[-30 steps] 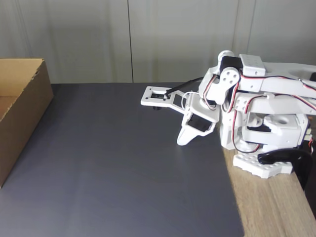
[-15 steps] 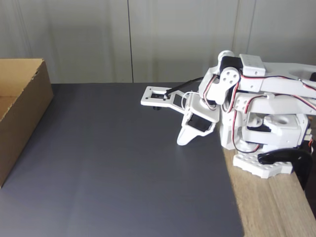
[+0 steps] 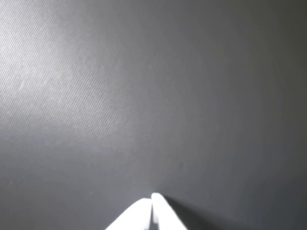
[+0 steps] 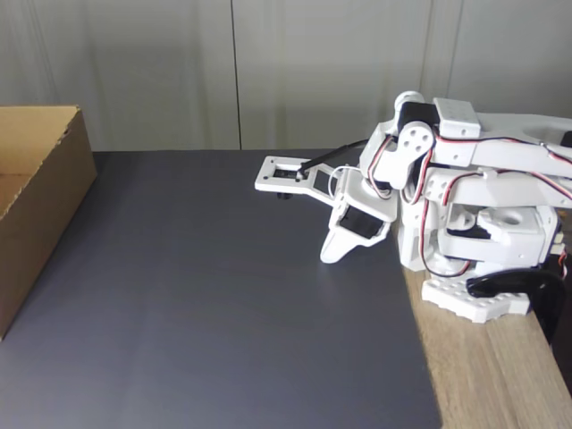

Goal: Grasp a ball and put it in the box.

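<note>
Nothing moved: gripper (image 4: 329, 254) shut on mat (image 4: 206, 295), box (image 4: 40, 192) left

The white arm (image 4: 465, 206) sits folded low over its base, gripper (image 4: 329, 255) tips together, pointing nearly level

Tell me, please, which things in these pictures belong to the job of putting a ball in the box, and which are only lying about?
Belong to the job:
- box, brown cardboard, at the left edge of the fixed view
- gripper, closed, tip on the mat

Only lying about:
- dark mat
- wooden table
- grey wall panels

I cannot point to a ball.
</note>
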